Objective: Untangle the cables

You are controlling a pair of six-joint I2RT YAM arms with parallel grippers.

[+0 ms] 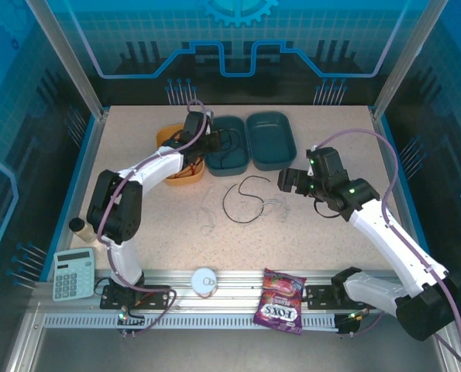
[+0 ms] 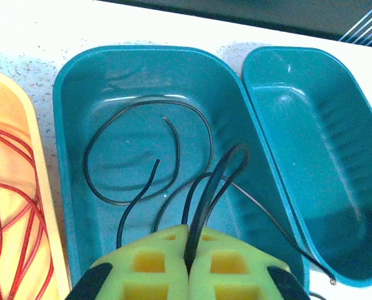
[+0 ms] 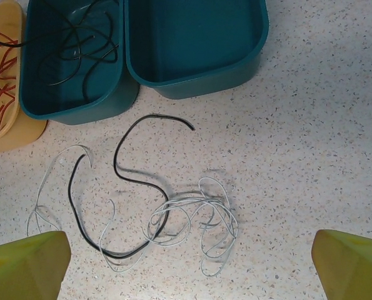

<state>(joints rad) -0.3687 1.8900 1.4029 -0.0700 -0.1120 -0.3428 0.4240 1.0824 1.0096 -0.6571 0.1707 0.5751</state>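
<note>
On your left, the orange tray (image 2: 24,119) holds red cables (image 2: 7,206) in loose loops. Just beside it sits the left teal bin (image 2: 70,206). Your left gripper (image 2: 189,253) hangs over the bin's left side, its pads pressed together on a black cable (image 2: 220,169) that arches up out of the pinch and bends back down into the bin. More black cables (image 2: 110,134) curl on that bin's floor, and one thin strand reaches across the rim toward the right teal bin (image 2: 336,175), which sits against the first along its long side. Further right, on the open table (image 3: 323,125) in front of the bins, a loose black cable (image 3: 118,165) lies in an S-curve. Its lower bend crosses into a knot of white cables (image 3: 207,215), and another pale strand trails off to the left. Your right gripper (image 1: 290,181) hovers above this pile with its fingers (image 3: 26,265) spread wide, gripping nothing and clear of the wires
</note>
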